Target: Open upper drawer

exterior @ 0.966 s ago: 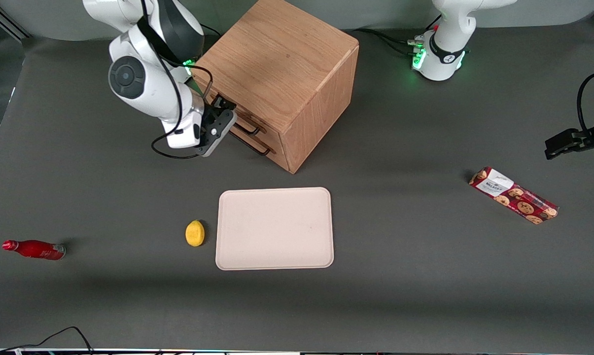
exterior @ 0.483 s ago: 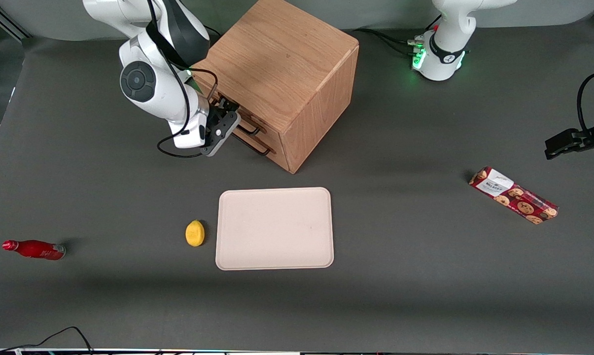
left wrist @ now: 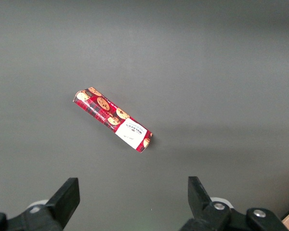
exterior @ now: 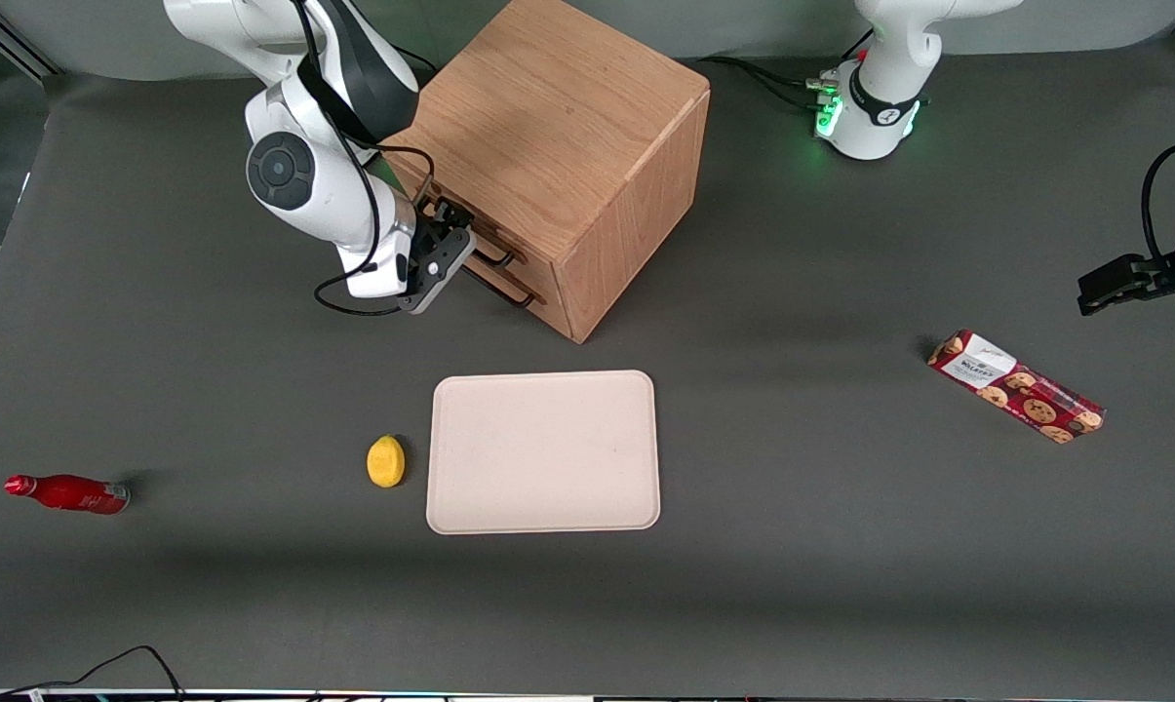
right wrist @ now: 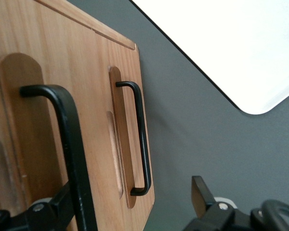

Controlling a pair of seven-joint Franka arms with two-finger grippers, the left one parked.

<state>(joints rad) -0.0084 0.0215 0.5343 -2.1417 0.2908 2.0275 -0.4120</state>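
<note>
The wooden cabinet (exterior: 558,127) stands at the back of the table with both drawers shut. The upper drawer (right wrist: 24,106) has a thin black bar handle (exterior: 494,253), which shows close up in the right wrist view (right wrist: 70,139). The lower drawer's matching handle (right wrist: 139,139) sits below it, nearer the table (exterior: 511,292). My right gripper (exterior: 453,222) is in front of the upper drawer with its fingers open. In the right wrist view the gripper (right wrist: 131,202) has the upper handle's bar between its fingers (right wrist: 62,207), close beside one of them. It holds nothing.
A cream tray (exterior: 543,451) lies nearer the front camera than the cabinet, with a yellow lemon (exterior: 385,460) beside it. A red bottle (exterior: 68,493) lies toward the working arm's end. A cookie box (exterior: 1016,386) lies toward the parked arm's end and shows in the left wrist view (left wrist: 113,119).
My right gripper has moved down a little at the cabinet front, by the upper drawer's handle. The drawers have not moved.
</note>
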